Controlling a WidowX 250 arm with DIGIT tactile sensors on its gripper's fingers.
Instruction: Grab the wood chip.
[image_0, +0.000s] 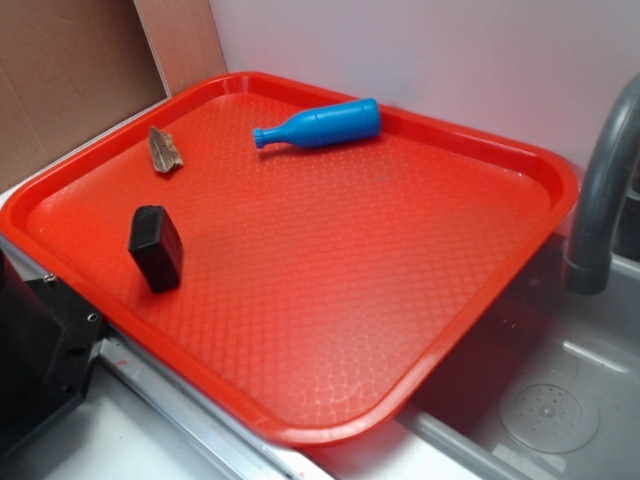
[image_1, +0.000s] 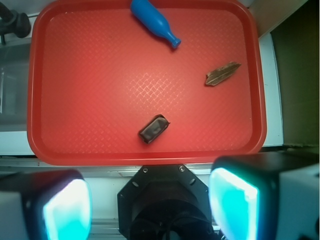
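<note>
The two fingers (image_1: 232, 207) stand wide apart and hold nothing, high above the red tray (image_1: 145, 156), probably to survey it. The black block (image_1: 153, 128) lies nearest; the wood chip (image_1: 222, 74) lies flat at 2 o'clock, near the tray's rim, free for grasping.
</note>
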